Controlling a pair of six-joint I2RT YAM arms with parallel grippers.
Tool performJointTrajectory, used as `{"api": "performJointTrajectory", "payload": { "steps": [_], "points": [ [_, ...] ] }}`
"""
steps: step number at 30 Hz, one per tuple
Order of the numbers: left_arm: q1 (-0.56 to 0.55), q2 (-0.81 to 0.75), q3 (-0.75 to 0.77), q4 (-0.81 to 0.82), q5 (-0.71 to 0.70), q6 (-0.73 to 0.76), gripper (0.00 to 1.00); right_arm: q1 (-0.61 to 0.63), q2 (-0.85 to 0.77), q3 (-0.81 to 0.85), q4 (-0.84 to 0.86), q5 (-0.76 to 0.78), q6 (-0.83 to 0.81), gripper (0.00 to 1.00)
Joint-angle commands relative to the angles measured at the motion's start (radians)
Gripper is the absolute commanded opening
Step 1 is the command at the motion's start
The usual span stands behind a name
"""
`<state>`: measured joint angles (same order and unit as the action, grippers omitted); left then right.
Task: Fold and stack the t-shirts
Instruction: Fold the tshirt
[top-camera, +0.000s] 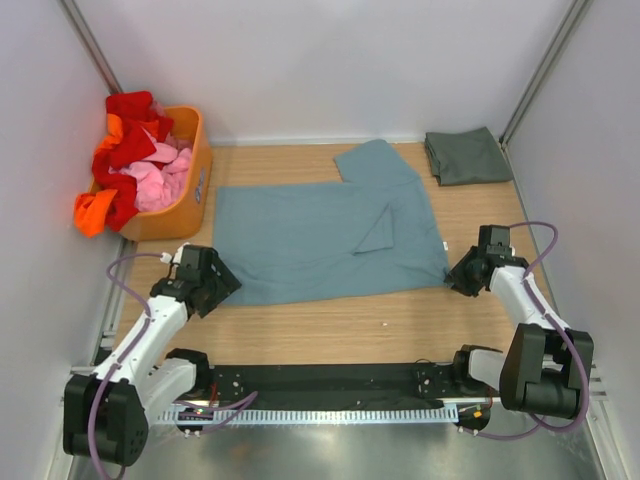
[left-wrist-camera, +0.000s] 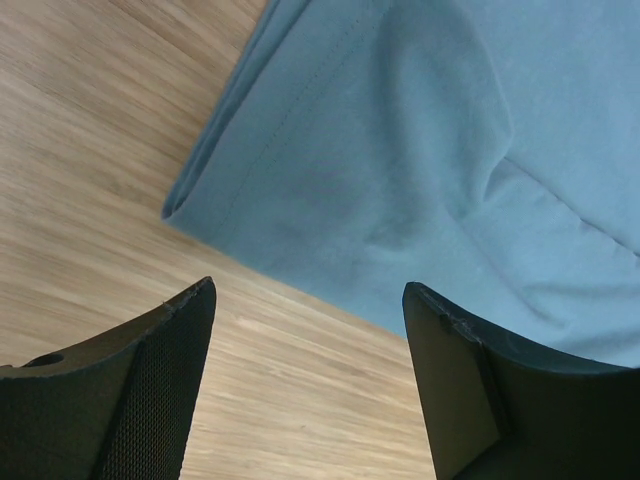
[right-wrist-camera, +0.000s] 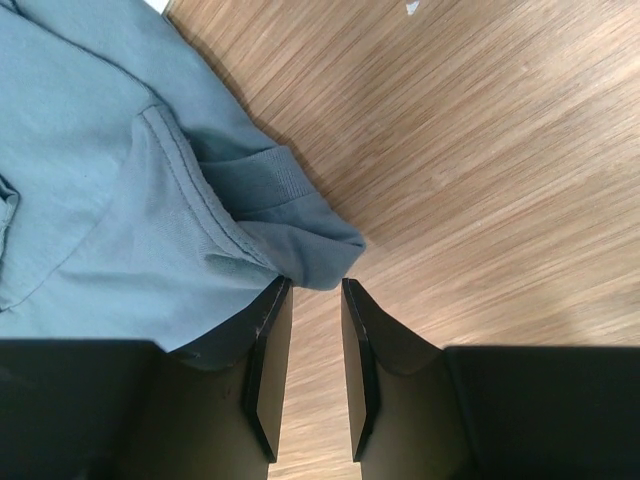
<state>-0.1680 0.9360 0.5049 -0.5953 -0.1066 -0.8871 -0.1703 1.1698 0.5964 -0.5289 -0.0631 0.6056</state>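
Note:
The large blue-teal t-shirt (top-camera: 320, 235) lies spread on the wooden table, with one sleeve folded in over its right part. The dark grey-green t-shirt (top-camera: 467, 157) lies folded at the back right. My left gripper (top-camera: 222, 285) is at the shirt's near left corner. In the left wrist view it (left-wrist-camera: 310, 283) is wide open and empty, and the shirt's hem corner (left-wrist-camera: 200, 200) lies just ahead of it. My right gripper (top-camera: 458, 278) is at the near right corner. Its jaws (right-wrist-camera: 315, 281) stand a narrow gap apart with bare wood between them, and the shirt's corner (right-wrist-camera: 310, 250) touches the tips.
An orange plastic basket (top-camera: 190, 190) with red, pink and orange clothes stands at the back left. White walls enclose the table on the left, back and right. A black rail (top-camera: 330, 385) runs along the near edge between the arm bases.

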Motion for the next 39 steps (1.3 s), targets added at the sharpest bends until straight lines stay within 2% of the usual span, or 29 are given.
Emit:
{"api": "performJointTrajectory", "payload": {
  "steps": [1, 9, 16, 18, 19, 20, 21, 22, 23, 27, 31, 32, 37, 38, 39],
  "points": [
    [0.002, 0.032, 0.006, 0.064, -0.074, -0.007, 0.77, 0.000, -0.002, 0.011, 0.038, 0.037, 0.005, 0.33],
    [0.002, 0.128, -0.016, 0.136, -0.091, -0.013, 0.77, 0.000, 0.076, 0.016, 0.067, 0.046, 0.002, 0.30],
    [0.002, 0.182, -0.014, 0.152, -0.119, -0.018, 0.77, 0.000, 0.096, 0.028, 0.087, 0.059, -0.007, 0.36],
    [0.002, 0.178, -0.014, 0.152, -0.145, -0.029, 0.75, -0.001, 0.103, 0.026, 0.092, 0.059, -0.009, 0.32],
    [0.001, 0.176, -0.012, 0.152, -0.148, -0.030, 0.72, -0.001, 0.116, 0.028, 0.098, 0.059, -0.007, 0.28],
    [0.002, 0.176, -0.011, 0.157, -0.153, -0.036, 0.56, -0.003, 0.125, 0.029, 0.102, 0.059, -0.010, 0.26],
    [0.002, 0.178, -0.011, 0.164, -0.156, -0.038, 0.44, -0.005, 0.132, 0.031, 0.106, 0.059, -0.010, 0.13],
    [0.002, 0.181, -0.009, 0.172, -0.154, -0.036, 0.26, -0.008, 0.145, 0.031, 0.119, 0.059, -0.010, 0.06],
    [0.002, 0.193, -0.005, 0.173, -0.153, -0.035, 0.01, -0.011, 0.151, 0.029, 0.122, 0.051, -0.015, 0.01],
    [0.002, 0.201, 0.024, 0.123, -0.180, -0.033, 0.00, -0.056, 0.154, 0.026, 0.138, 0.054, -0.024, 0.01],
    [0.013, 0.084, 0.061, 0.002, -0.294, -0.058, 0.00, -0.127, 0.100, 0.052, 0.109, 0.121, -0.033, 0.01],
    [0.018, 0.036, 0.064, -0.027, -0.298, -0.061, 0.00, -0.136, 0.076, 0.057, 0.101, 0.141, -0.038, 0.01],
    [0.022, -0.020, 0.078, -0.115, -0.285, -0.076, 0.00, -0.147, 0.045, 0.059, 0.096, 0.166, -0.038, 0.01],
    [0.022, -0.026, 0.075, -0.124, -0.263, -0.082, 0.00, -0.147, 0.050, 0.063, 0.092, 0.164, -0.040, 0.04],
    [0.013, -0.045, 0.067, -0.127, -0.246, -0.091, 0.05, -0.147, 0.060, 0.068, 0.083, 0.183, -0.041, 0.11]
  ]
}}
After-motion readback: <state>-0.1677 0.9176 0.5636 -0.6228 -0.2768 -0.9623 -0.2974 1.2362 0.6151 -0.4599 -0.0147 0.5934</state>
